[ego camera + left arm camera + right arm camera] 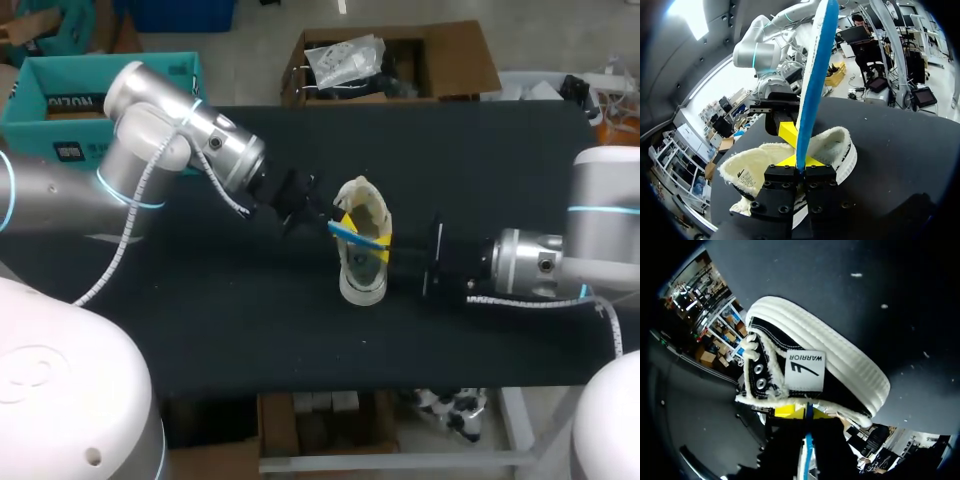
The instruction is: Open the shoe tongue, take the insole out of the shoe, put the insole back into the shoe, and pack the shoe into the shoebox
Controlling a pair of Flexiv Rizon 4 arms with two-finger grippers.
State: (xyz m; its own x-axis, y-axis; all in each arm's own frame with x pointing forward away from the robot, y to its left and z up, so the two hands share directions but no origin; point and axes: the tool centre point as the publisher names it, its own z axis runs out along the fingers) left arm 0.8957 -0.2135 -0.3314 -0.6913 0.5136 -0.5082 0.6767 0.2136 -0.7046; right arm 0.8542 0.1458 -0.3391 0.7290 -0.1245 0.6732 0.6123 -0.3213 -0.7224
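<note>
the shoe (362,278) sits in the middle of the black table (250,330). the left gripper (799,161) is pinched tight on the blue insole (812,85), right over the shoe's open top. the right gripper (376,250) crowds in at the shoe's far side, beside the insole. it is shut on something there.

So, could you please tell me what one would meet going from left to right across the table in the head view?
Left arm → left claw, shut on the blue insole → shoe → right arm.
</note>
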